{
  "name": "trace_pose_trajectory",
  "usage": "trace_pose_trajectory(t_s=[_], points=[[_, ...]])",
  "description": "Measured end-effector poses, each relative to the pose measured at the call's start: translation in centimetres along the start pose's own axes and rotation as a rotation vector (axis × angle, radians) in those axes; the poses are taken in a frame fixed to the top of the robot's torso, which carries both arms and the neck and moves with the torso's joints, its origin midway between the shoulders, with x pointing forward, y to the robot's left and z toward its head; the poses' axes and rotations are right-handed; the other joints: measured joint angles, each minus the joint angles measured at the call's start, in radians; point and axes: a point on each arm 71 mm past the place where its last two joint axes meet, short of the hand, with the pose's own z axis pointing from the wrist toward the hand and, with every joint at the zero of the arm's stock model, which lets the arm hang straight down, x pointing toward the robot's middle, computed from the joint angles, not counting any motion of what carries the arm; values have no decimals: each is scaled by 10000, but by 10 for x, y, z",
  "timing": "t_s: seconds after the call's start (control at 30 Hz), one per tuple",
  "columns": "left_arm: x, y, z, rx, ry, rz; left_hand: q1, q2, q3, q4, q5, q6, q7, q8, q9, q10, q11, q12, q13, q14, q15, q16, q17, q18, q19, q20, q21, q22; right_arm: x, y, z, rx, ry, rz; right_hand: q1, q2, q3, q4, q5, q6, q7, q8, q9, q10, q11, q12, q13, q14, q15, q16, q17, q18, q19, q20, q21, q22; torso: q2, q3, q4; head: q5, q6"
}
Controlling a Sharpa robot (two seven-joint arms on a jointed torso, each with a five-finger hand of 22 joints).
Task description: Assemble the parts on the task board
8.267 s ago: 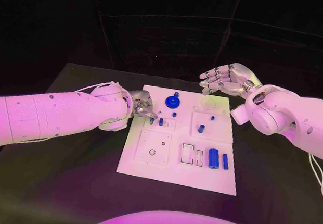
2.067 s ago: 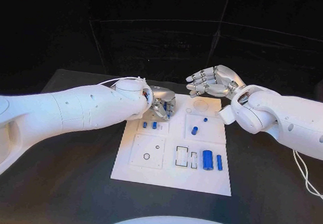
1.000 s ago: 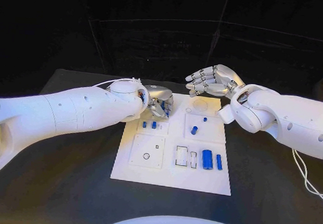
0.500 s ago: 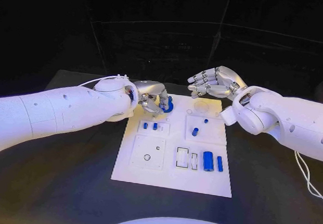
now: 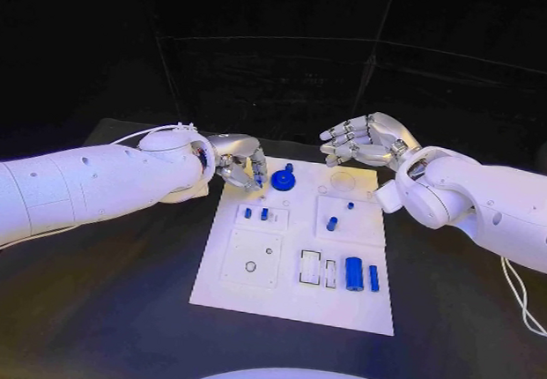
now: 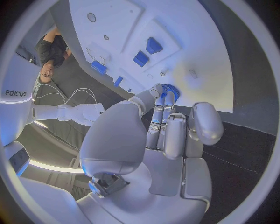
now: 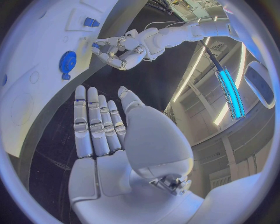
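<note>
On the robot's chest, "sharpa" reads.

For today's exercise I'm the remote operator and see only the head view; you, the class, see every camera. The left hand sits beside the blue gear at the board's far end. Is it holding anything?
Observer: Yes, a small blue piece at its fingertips. The left wrist view shows the left hand with a bare palm, its fingers stretched toward the gear.
Operator: Is the gear free of it?
Observer: It looks so. The right wrist view shows white board between the gear and those fingers.
Operator: And the right hand?
Observer: Its own wrist view shows the right hand holding nothing, fingers straight and side by side.
</note>
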Motion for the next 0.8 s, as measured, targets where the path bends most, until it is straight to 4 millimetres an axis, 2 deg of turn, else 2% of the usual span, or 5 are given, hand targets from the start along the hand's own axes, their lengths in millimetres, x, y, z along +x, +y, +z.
trace_pose_trajectory(t_s=[0.33, 0.8], points=[[9, 5, 5, -199, 314, -87, 0, 0, -1, 0, 0, 0, 0, 0, 0, -1, 1, -41, -7, 0, 0, 0, -13, 0, -1, 1, 0, -1, 1, 0, 1, -8, 15, 6, 0, 0, 0, 0, 0, 0, 0, 0, 0, 0, 0, 0, 1, 0, 0, 0, 0, 0, 0, 0, 0, 1, 5, -3, -10, 12, -18], [17, -1, 9, -88, 589, -170, -50, -50, -1, 1, 0, 0, 0, -41, 3, 35, 38, -46, -10, 0, 0, 0, -54, 0, -2, 2, 0, -2, 2, 0, 1, -18, 31, 13, 0, 0, 0, 0, 0, 0, 0, 0, 0, 0, 0, 0, 1, 0, 0, 0, 0, 0, 0, 0, 0, 1, 2, 7, -11, -5, -28]])
